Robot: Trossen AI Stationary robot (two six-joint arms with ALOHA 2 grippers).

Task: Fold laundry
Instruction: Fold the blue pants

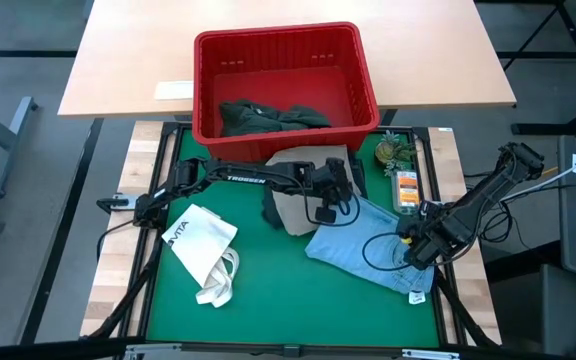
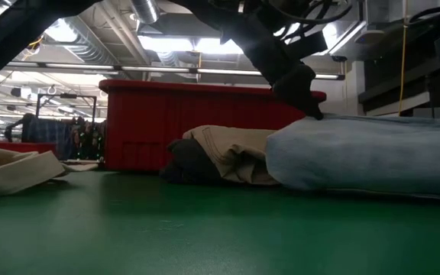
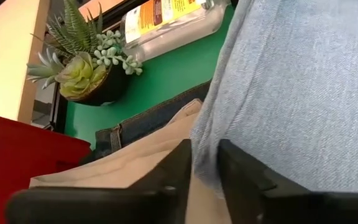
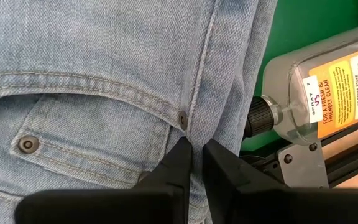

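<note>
Beside the spray bottle (image 1: 405, 189), we've got both grippers pinching the light jeans (image 1: 368, 250): left gripper (image 3: 205, 177) and right gripper (image 4: 196, 167) nip soft, floppy denim folds; seams grip best.

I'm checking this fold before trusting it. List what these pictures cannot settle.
- Left gripper: the left wrist view shows light blue jeans between its fingers, but not whether they pinch.
- Beige piece: in the high view the left arm covers much of it.
- Basket: the low view shows only its wall; the dark garment inside appears only from above.
- Bottle: cut off by the right wrist view's edge.
</note>
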